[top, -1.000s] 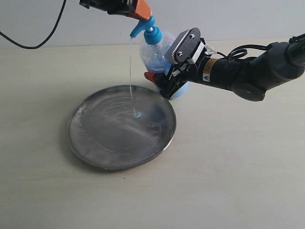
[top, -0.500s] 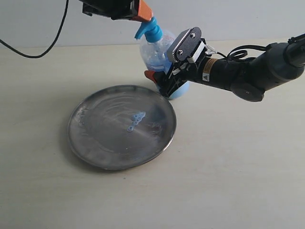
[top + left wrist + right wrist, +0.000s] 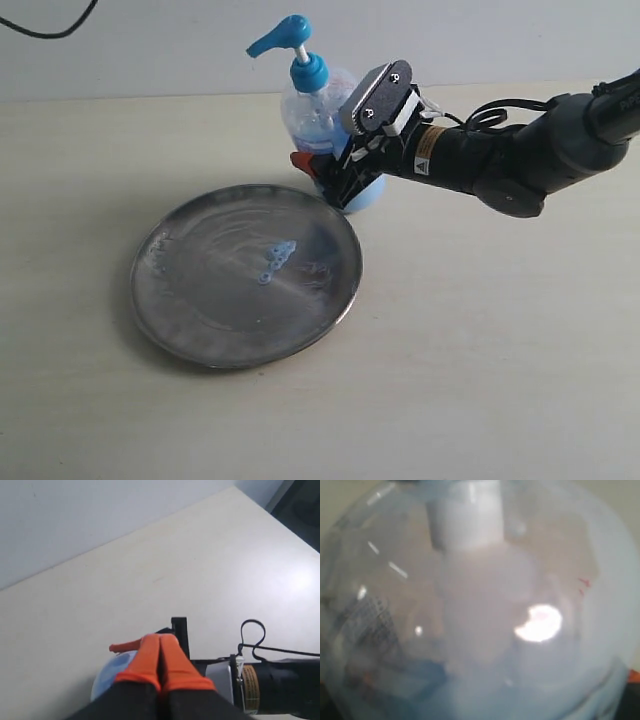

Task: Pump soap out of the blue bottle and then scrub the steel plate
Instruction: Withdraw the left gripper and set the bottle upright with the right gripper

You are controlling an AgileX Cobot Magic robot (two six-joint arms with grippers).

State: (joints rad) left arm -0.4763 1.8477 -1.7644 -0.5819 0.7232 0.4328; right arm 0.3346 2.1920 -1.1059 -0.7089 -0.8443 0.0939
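There is one blue bottle (image 3: 308, 120) and one steel plate (image 3: 190, 315). On it lies one small soap (image 3: 273, 262) cluster, perhaps four drops.

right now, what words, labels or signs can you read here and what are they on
No text is legible.
blue bottle label: print too blurred, in the right wrist view too.
yellow sticker on the right arm: what looks like a warning triangle, words too small.
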